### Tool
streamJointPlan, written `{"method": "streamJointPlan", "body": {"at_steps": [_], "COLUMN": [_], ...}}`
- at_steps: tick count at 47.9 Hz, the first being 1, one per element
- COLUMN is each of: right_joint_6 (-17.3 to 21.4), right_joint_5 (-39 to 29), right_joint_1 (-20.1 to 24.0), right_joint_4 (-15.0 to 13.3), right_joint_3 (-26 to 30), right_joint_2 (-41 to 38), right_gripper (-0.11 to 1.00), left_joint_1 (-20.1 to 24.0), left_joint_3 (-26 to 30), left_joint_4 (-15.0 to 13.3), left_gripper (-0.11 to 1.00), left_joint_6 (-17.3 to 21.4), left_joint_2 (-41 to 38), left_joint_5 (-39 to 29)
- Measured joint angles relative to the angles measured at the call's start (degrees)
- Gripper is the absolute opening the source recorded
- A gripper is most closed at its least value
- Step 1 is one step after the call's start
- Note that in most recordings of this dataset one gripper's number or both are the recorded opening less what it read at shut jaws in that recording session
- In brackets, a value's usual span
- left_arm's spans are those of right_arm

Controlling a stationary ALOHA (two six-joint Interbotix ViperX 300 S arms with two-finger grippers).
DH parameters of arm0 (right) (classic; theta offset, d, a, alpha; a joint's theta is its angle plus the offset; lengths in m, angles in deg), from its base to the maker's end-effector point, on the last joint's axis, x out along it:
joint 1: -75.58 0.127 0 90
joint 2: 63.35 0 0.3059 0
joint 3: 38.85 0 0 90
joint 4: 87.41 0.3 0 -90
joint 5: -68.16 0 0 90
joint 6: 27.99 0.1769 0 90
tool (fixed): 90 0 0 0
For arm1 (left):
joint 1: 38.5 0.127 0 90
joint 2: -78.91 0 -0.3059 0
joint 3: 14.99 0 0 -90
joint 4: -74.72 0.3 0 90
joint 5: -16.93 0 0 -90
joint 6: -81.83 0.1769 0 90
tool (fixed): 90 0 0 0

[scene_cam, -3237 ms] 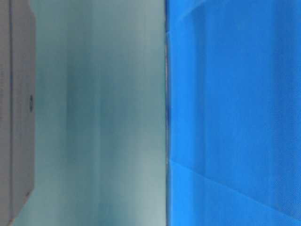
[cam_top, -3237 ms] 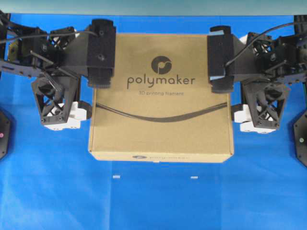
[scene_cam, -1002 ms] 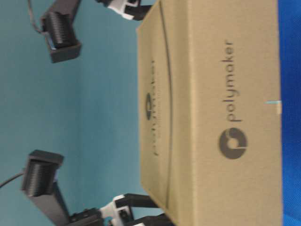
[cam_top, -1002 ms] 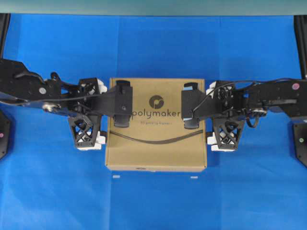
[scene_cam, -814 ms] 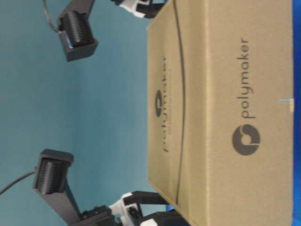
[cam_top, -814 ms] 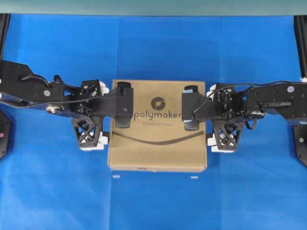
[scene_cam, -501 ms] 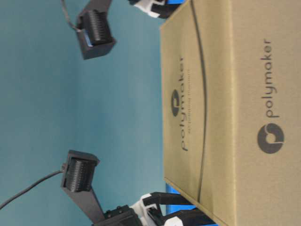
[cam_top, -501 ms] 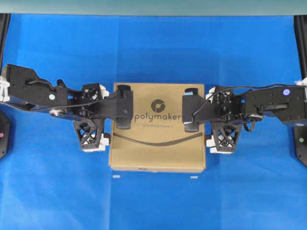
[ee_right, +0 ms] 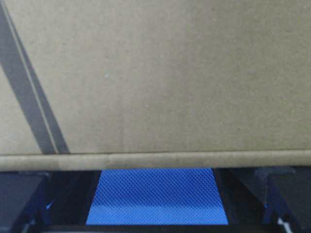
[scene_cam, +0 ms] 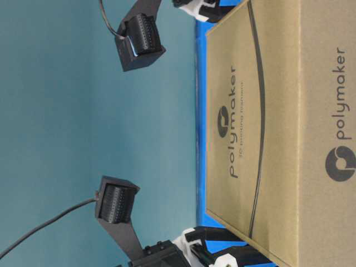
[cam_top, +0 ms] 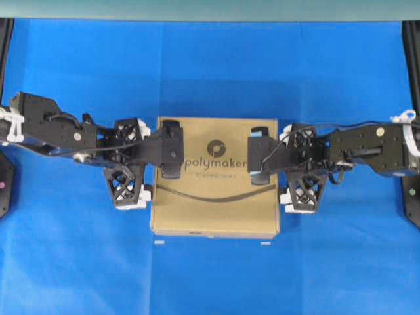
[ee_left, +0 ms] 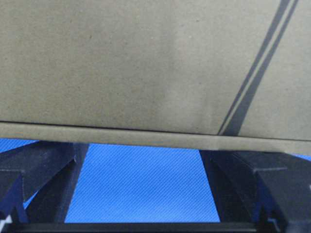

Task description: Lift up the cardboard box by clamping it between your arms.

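Note:
The tan cardboard box (cam_top: 216,207), printed "polymaker", is clamped flat between my two arms over the blue cloth. My left gripper (cam_top: 147,159) presses on its left side and my right gripper (cam_top: 286,164) on its right side. Both stand open, each with its fingers spread along a box side. In the left wrist view the box (ee_left: 146,63) fills the top, with fingers (ee_left: 46,174) wide apart below its edge. The right wrist view shows the same box (ee_right: 160,73) and spread fingers (ee_right: 265,194). Whether the box (scene_cam: 278,128) touches the cloth I cannot tell.
The blue cloth (cam_top: 210,72) covers the table all round the box. Two small white marks (cam_top: 157,243) lie just in front of the box. Arm bases (cam_top: 410,190) sit at the left and right edges. Both wrist cameras (scene_cam: 142,39) hang above the box top.
The box and both arms have come down toward the cloth, so the box looks smaller from overhead. The arms' elbows have drawn inward. Both grippers stay open.

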Motion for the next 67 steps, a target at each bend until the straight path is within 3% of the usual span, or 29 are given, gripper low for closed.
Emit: {"method": "streamJointPlan", "body": {"at_steps": [36,52,67], "right_joint_6": [1.1,1.2,1.3], "right_joint_5": [2.0,0.3,0.2], "right_joint_1": [-0.4,-0.4,-0.5], "right_joint_4": [0.4,1.0,1.1], "right_joint_3": [-5.5,-9.8,-13.7], "right_joint_2": [4.7,11.6,21.5], "right_gripper": [0.99,0.99,0.99], "left_joint_1": [0.6,-0.7,-0.7], "left_joint_3": [-3.0,-9.8,-12.8], "left_joint_4": [-0.1,-0.2,-0.2], "left_gripper": [0.84,0.84,0.84], "left_joint_6": [-1.9,-1.8,-1.8], "left_joint_2": [1.8,11.2,20.4], "left_joint_5": [1.3,-0.2,-0.2]}}
